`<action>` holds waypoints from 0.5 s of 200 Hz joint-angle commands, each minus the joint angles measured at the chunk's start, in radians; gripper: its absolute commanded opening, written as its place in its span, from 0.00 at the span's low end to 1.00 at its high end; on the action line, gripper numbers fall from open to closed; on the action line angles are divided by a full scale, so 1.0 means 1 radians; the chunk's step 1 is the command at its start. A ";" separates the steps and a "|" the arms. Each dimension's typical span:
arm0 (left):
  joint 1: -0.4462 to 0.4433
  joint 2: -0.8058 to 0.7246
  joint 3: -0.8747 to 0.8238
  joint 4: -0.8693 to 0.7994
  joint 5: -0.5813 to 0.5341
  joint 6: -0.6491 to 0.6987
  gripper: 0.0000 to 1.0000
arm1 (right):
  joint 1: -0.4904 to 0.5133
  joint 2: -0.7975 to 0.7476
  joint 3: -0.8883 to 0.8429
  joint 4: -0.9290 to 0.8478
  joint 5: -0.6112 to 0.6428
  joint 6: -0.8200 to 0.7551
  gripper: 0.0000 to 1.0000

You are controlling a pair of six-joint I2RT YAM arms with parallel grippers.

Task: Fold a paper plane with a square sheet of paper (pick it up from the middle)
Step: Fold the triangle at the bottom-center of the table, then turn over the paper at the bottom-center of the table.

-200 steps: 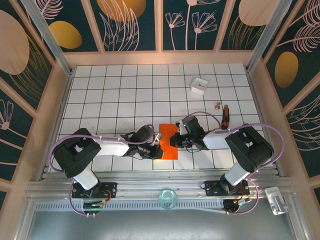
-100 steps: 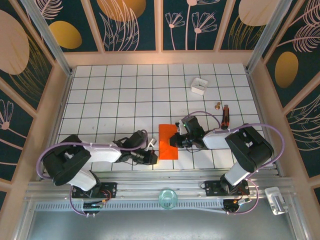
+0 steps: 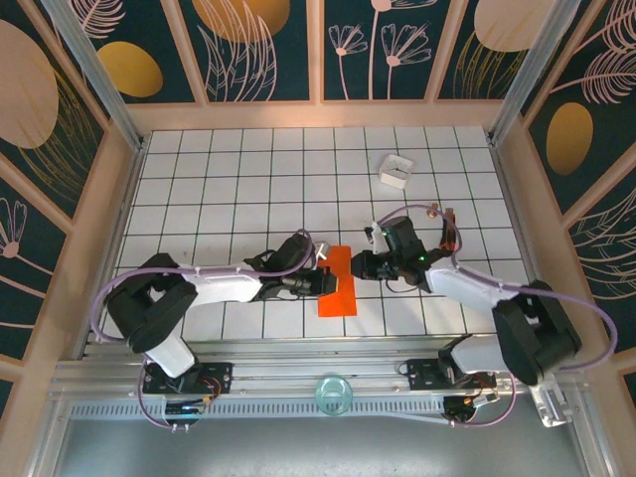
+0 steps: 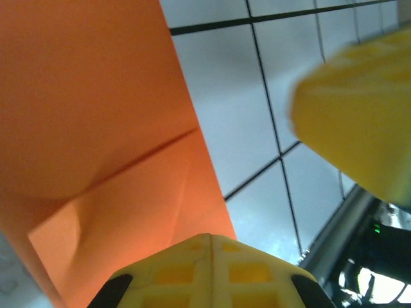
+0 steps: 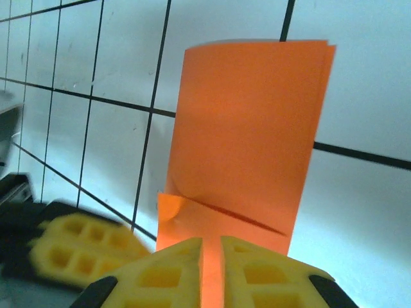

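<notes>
Near the front centre of the table lies the square sheet of paper, folded into a narrow orange strip. It looks light, floppy and easily creased, probably best pinched midway along a long edge. The left jaws, clenched, hover over its left part. The right jaws stand a slit apart at its right edge, and I cannot tell whether they grip it.

Top camera looks steeply down from behind both arms at the tabletop. Wrist cameras sit close behind the left end effector and right end effector; all share the square sheet of paper ahead.
</notes>
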 commanded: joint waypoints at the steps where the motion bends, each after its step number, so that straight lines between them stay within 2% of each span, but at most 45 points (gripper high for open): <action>1: 0.037 0.024 0.000 -0.039 -0.024 0.035 0.00 | 0.000 -0.068 -0.049 -0.136 0.069 0.045 0.19; 38: 0.060 0.082 -0.016 -0.015 -0.006 0.044 0.00 | 0.034 -0.158 -0.120 -0.139 0.077 0.151 0.24; 100: 0.063 0.142 -0.035 0.081 -0.067 -0.027 0.00 | 0.116 -0.154 -0.166 -0.063 0.090 0.263 0.28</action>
